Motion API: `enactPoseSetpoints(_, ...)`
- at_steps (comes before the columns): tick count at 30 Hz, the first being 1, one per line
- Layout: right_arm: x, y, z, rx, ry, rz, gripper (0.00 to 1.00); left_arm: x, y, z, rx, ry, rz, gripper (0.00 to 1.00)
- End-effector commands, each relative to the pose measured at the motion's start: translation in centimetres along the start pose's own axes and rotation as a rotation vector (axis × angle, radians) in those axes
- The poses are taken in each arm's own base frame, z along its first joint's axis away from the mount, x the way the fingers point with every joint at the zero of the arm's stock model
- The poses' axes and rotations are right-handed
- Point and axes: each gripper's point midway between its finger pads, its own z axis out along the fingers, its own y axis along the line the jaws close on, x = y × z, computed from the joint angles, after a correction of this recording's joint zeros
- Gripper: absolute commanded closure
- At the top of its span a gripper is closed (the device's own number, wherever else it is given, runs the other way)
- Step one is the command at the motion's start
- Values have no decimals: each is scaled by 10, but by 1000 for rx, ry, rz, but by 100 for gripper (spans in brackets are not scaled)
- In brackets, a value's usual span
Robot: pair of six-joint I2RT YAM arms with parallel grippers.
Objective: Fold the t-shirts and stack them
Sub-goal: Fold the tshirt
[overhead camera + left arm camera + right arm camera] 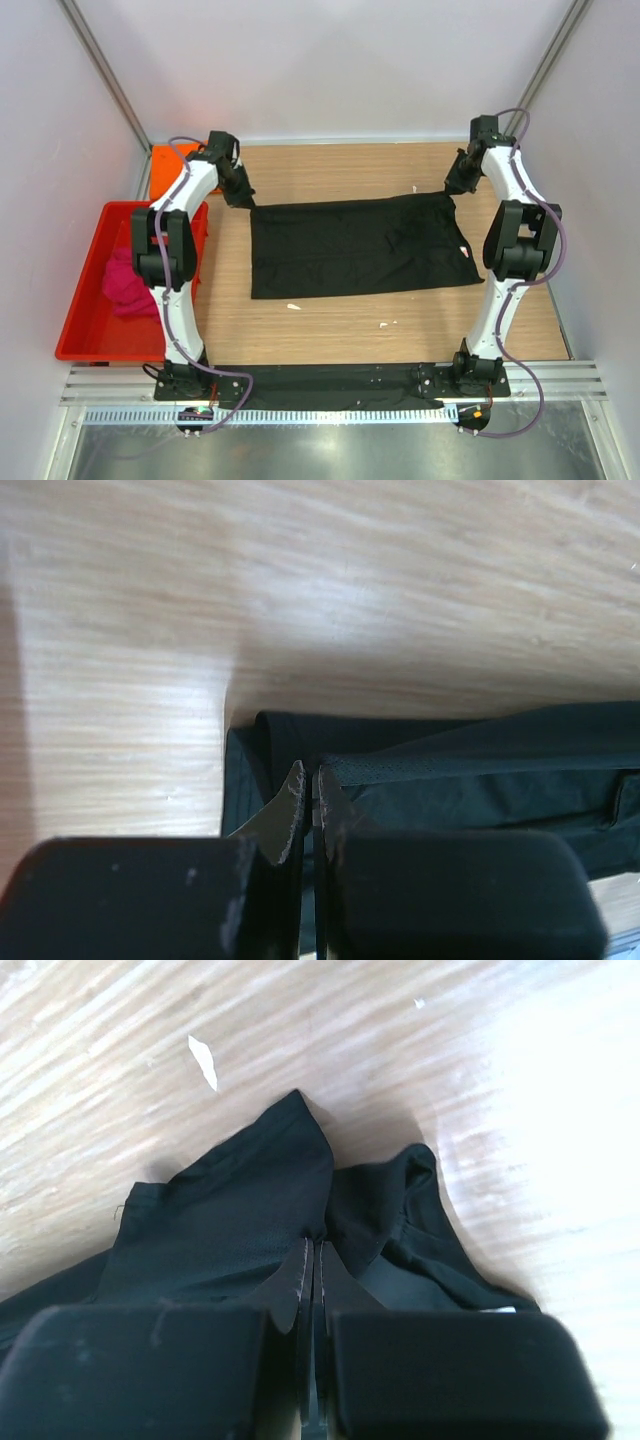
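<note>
fold step | left gripper (308,798) and right gripper (313,1260) each clenched on a black shirt (355,245) corner between jaws | I think: to lift edge evenly

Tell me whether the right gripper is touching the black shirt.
Touching. In the right wrist view, the right gripper has its jaws shut on a raised fold of the black shirt.
</note>
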Motion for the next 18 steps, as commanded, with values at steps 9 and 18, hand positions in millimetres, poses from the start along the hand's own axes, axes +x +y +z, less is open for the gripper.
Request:
enactPoseSetpoints(9, 16, -20, -39, 82, -6, 16, 99, 24, 2, -27, 4, 16, 13, 100)
enactPoseSetpoints(18, 27, -38, -47, 157, -9, 5, 99, 43, 7, -33, -12, 47, 24, 100)
